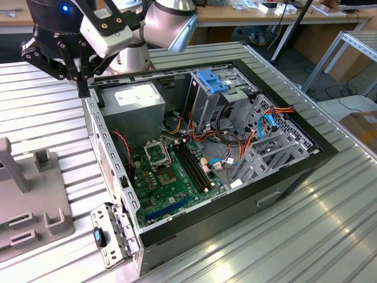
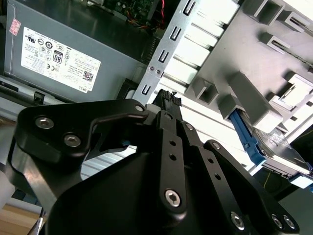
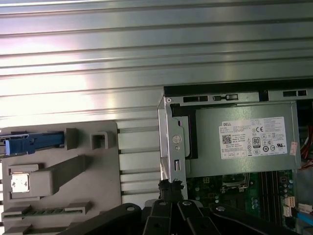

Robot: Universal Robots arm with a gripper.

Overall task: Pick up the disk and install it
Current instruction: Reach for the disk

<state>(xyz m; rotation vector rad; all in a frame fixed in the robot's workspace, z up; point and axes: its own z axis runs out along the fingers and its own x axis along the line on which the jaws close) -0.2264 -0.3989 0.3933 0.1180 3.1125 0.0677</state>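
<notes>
You were at the very first step, I think: the pick-up had not begun. Your claw [image 1: 84, 89] hung high over the back corner of the open computer case [image 1: 268, 197]. That was right by the big grey power box [image 1: 132, 101]. In the first wrist view its tips sat over the thin metal edge of the case. On one side of that edge was the power box, and on the other was the grey holder [image 3: 93, 193].

The claw's tips looked pressed together, and there was nothing between them.

The disk [image 2: 278, 148] was not in the case. It sat in the grey holder on the tabletop [image 1: 294, 250], outside the case. In the second wrist view you could see its shiny grey face and its blue frame. It was well apart from the claw and nothing was touching it.

To grab it, I think the claw would need to spread its tips, go across to the holder and line up with the disk. The blue frame sat close against the holder's grey blocks, so there looked to be little room to get in.

The arm reached in from the exterior view's top left, with the wrist bent so the claw pointed down.
</notes>
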